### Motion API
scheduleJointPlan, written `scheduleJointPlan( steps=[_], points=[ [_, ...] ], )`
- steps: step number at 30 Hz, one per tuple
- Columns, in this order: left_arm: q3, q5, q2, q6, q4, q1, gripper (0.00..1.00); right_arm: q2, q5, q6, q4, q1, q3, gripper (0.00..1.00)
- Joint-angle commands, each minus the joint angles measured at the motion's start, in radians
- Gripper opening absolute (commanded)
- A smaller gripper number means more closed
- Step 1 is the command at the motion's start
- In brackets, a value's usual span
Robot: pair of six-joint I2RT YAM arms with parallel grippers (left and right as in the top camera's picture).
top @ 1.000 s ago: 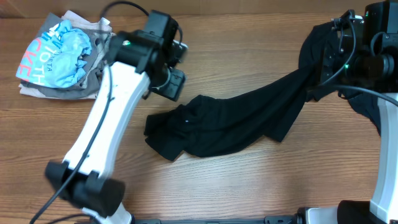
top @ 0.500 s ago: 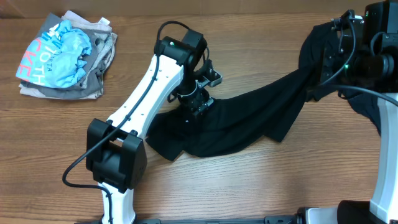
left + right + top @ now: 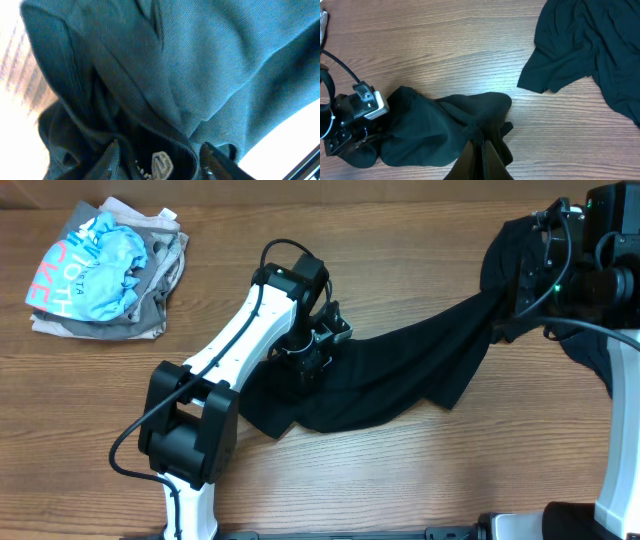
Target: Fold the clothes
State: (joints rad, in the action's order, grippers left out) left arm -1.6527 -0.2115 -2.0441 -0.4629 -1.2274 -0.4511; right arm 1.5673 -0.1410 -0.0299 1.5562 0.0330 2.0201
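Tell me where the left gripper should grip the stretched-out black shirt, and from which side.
Take the black shirt at its bunched left end, by the collar fold with the label, between the fingers of the left gripper. Come straight down from above: the cloth lies on the table, and that raised fold probably offers a ridge to pinch. The right gripper pinches the other end.
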Motion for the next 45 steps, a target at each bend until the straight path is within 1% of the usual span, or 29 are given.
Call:
scheduleJointPlan(
  steps=[1, 2, 4, 6, 7, 8, 9, 10, 11, 13, 14, 18, 21, 22, 25, 29, 31, 38, 41, 45],
  points=[
    [0.015, 0.102, 0.002, 0.07, 0.002, 0.006, 0.46, -0.002, 0.01, -0.003, -0.006, 0.007, 0.001, 0.04],
    [0.015, 0.119, 0.002, 0.083, 0.002, 0.006, 0.45, -0.002, 0.01, -0.003, -0.006, 0.007, 0.001, 0.04],
    [0.015, 0.127, 0.002, 0.087, 0.005, 0.006, 0.39, -0.002, 0.01, -0.003, -0.006, 0.007, 0.001, 0.04],
    [0.015, 0.138, 0.002, 0.112, 0.02, 0.006, 0.2, -0.002, 0.01, -0.003, -0.006, 0.007, 0.001, 0.04],
    [0.014, 0.172, 0.002, 0.147, 0.038, 0.006, 0.04, -0.002, 0.01, -0.003, -0.006, 0.007, 0.001, 0.04],
    [0.004, 0.231, 0.002, 0.22, 0.051, 0.006, 0.04, -0.002, 0.01, -0.003, -0.008, 0.007, 0.001, 0.04],
    [-0.012, 0.274, 0.002, 0.268, 0.05, 0.007, 0.04, -0.002, 0.01, -0.003, -0.012, 0.007, 0.002, 0.04],
    [-0.064, 0.354, 0.002, 0.364, 0.027, 0.013, 0.04, -0.002, 0.01, -0.002, -0.021, 0.007, 0.007, 0.04],
    [-0.172, 0.4, 0.003, 0.43, -0.031, 0.027, 0.04, -0.004, 0.01, -0.002, -0.021, 0.007, 0.021, 0.04],
    [-0.346, 0.415, 0.011, 0.484, -0.12, 0.053, 0.04, -0.011, 0.01, 0.001, -0.017, 0.007, 0.053, 0.04],
    [-0.478, 0.428, 0.018, 0.521, -0.182, 0.075, 0.04, -0.02, 0.011, 0.002, -0.012, 0.008, 0.081, 0.04],
    [-0.903, 0.433, 0.036, 0.538, -0.36, 0.153, 0.04, -0.045, 0.082, 0.031, 0.026, 0.01, 0.166, 0.04],
    [-1.142, 0.465, 0.076, 0.538, -0.462, 0.215, 0.04, -0.064, 0.1, 0.047, 0.06, 0.01, 0.247, 0.04],
    [-1.177, 0.478, 0.095, 0.537, -0.462, 0.229, 0.04, -0.071, 0.101, 0.055, 0.066, 0.01, 0.271, 0.04],
    [-1.203, 0.514, 0.171, 0.538, -0.457, 0.248, 0.04, -0.099, 0.116, 0.078, 0.088, 0.01, 0.356, 0.04],
    [-1.205, 0.609, 0.288, 0.544, -0.443, 0.25, 0.04, -0.152, 0.134, 0.088, 0.121, 0.01, 0.442, 0.04],
    [-1.205, 0.681, 0.373, 0.557, -0.433, 0.25, 0.04, -0.214, 0.14, 0.092, 0.137, 0.01, 0.484, 0.04],
    [-1.205, 0.733, 0.6, 0.558, -0.413, 0.25, 0.04, -0.398, 0.14, 0.09, 0.137, 0.01, 0.497, 0.04],
    [-1.205, 0.774, 0.681, 0.579, -0.409, 0.249, 0.04, -0.468, 0.14, 0.087, 0.137, 0.01, 0.497, 0.04],
    [-1.202, 0.773, 0.723, 0.579, -0.402, 0.249, 0.04, -0.477, 0.14, 0.087, 0.136, 0.01, 0.477, 0.04]
  ],
)
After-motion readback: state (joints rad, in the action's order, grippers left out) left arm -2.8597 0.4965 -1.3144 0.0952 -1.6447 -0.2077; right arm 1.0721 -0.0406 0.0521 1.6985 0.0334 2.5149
